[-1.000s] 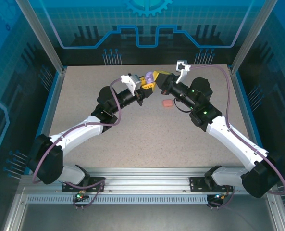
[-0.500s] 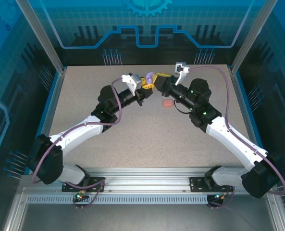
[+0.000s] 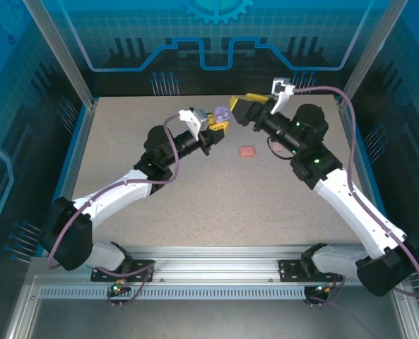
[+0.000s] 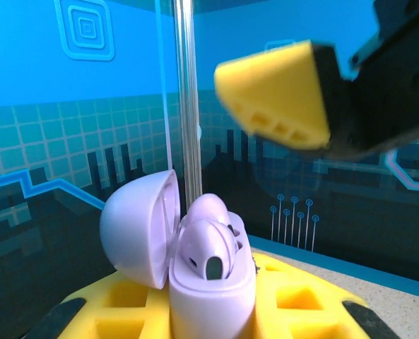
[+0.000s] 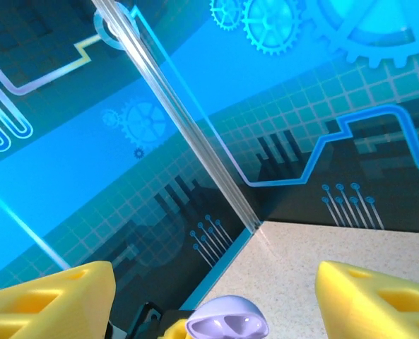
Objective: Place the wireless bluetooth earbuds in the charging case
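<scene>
**Desk:** What is the shot?

**Me:** Far middle of the table (image 3: 124, 155), both arms reaching in. My left fingers (image 3: 217, 128) pinch the lavender case (image 4: 210, 300) low on its body and hold it upright above the surface. Its lid (image 4: 137, 233) is hinged open to one side. My right fingers (image 4: 280, 95) are spread wide, holding nothing, just beside the case and a little above it.

**Desk:** And the buds?

**Me:** Two lavender buds (image 4: 208, 248) sit in the case, one in front and one behind, heads up. From the wrist view they look seated, though the wells themselves are hidden by the rim.

**Desk:** So which step is this?

**Me:** As I judge it, the lavender pair is in and the case waits to be finished. A small pink item (image 3: 246, 152) lies on the table between the arms. I cannot tell whether it is a case or a bud.

**Desk:** What does the next move call for?

**Me:** Probably a light press to check that both buds are down, then the lid swung shut while my left fingers keep the case level. The case is smooth and rounded, so a push off-centre could twist it in the grip.
</scene>
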